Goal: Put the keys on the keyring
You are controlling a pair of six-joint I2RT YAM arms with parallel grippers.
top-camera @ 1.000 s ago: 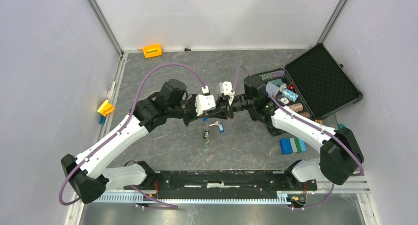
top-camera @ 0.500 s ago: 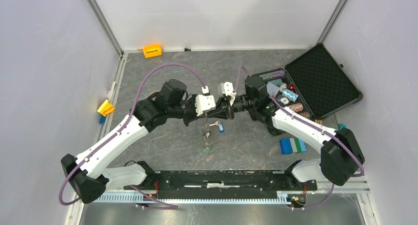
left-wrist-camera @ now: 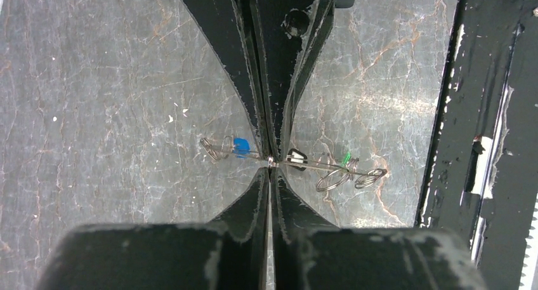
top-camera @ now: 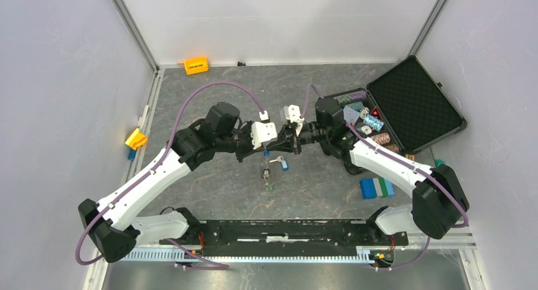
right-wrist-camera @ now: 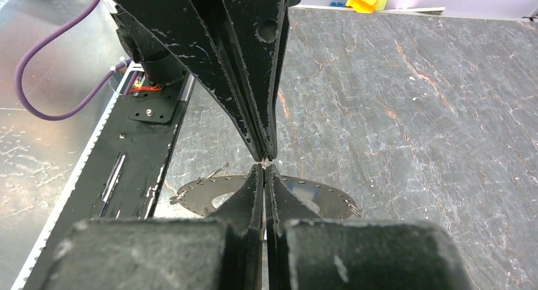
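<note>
Now we clench both the left pincer [left-wrist-camera: 270, 172] and right pincer [right-wrist-camera: 264, 172] on the keyring [right-wrist-camera: 317, 198]; next, we judge, comes prying its wire apart for a key [top-camera: 276, 158].

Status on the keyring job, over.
Left gripper and right gripper shut, tip to tip on the keyring. Three tagged keys along it, one blue-tagged key loose on the table. Nothing blocking.
</note>
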